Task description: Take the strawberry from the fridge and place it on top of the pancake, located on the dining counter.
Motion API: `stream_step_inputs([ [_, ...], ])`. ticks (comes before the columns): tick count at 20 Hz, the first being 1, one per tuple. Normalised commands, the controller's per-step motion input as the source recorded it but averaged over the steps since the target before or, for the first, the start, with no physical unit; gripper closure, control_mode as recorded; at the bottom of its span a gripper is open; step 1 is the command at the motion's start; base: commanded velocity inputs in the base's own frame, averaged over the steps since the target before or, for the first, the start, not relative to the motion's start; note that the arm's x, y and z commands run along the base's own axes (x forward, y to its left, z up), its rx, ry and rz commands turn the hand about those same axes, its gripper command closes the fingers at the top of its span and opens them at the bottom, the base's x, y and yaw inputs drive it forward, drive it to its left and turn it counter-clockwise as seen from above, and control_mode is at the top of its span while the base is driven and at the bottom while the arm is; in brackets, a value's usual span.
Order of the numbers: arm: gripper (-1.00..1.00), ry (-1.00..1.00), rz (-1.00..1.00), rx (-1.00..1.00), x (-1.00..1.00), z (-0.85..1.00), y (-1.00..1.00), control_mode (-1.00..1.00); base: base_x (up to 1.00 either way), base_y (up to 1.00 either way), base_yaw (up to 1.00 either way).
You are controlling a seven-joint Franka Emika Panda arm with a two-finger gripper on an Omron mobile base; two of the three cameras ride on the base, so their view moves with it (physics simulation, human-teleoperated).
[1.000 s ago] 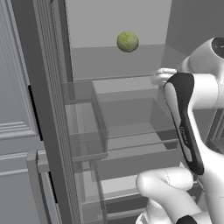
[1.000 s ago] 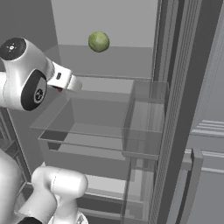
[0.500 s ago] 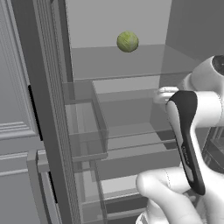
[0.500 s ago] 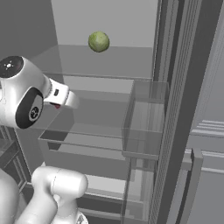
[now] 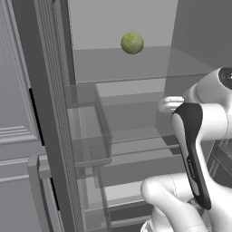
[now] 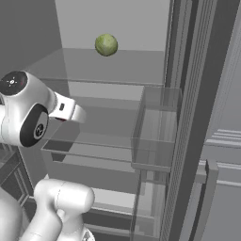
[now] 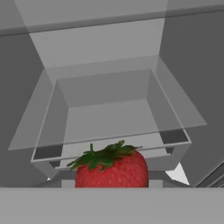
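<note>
Since 1 second ago the arm has dropped lower in both base views; the cabbage (image 5: 132,43) stays on its upper shelf, above and beyond the hand. In the hand view the strawberry (image 7: 112,168) sits directly in front of the gripper, at the view's bottom middle, green leaves up, with a clear drawer beyond it inside the fridge (image 5: 50,113). Its fingertips are hidden, so I cannot tell whether the jaws grip the berry. The base views show the cabbage and 2 door bins each; the berry itself shows in the hand view.
</note>
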Motion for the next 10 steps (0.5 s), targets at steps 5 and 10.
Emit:
stream_step_inputs([
  [5, 1.0, 0.0, 0.0, 0.0, -0.02, 0.0, 0.0, -1.0, 0.0, 0.0, 0.0],
  [10, 1.0, 0.0, 0.0, 0.0, -0.05, 0.0, 0.0, 1.0, -0.47, 0.0, 0.0],
])
